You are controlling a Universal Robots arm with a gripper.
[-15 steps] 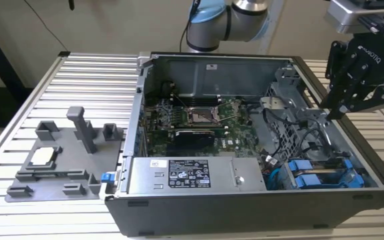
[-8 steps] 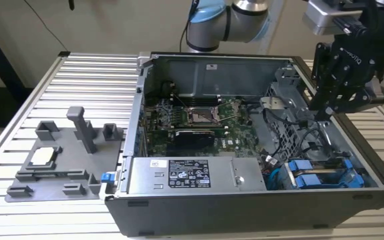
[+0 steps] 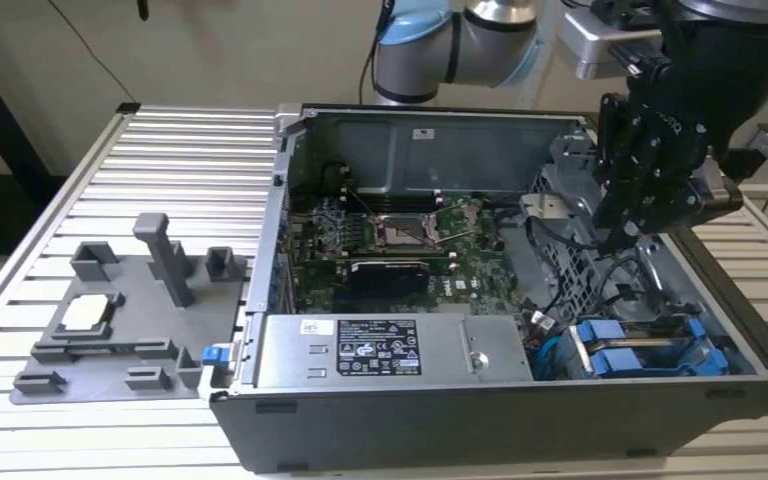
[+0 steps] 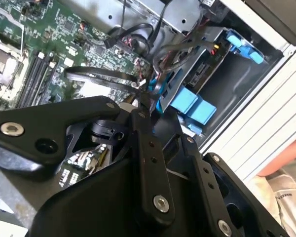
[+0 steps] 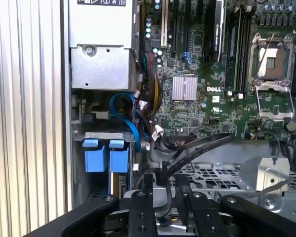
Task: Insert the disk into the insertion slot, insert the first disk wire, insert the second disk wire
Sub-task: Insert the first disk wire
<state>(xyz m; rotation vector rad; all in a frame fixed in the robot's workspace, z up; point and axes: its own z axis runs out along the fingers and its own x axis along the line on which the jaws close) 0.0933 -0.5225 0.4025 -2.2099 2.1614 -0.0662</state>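
- gripper [image 5: 163, 186] fingers pinch the black wire [image 5: 197, 150], near the disk [image 5: 108, 159] in the case [image 3: 491, 420] corner
- reckon it slips, or snags the neighbouring cables [image 5: 150, 98]; then the plug misses

You had a black label [image 3: 377, 347] of dense white print on the silver power-supply box [image 3: 491, 352], by the near wall of the computer case [image 3: 491, 425]. Its lines were too small to read. A small white sticker [image 3: 423, 132] on the case's far wall was also illegible. In the first wrist view, white lettering [image 5: 215, 89] stood on the green motherboard [image 5: 227, 116], just beside the finned heatsink [image 5: 184, 88].
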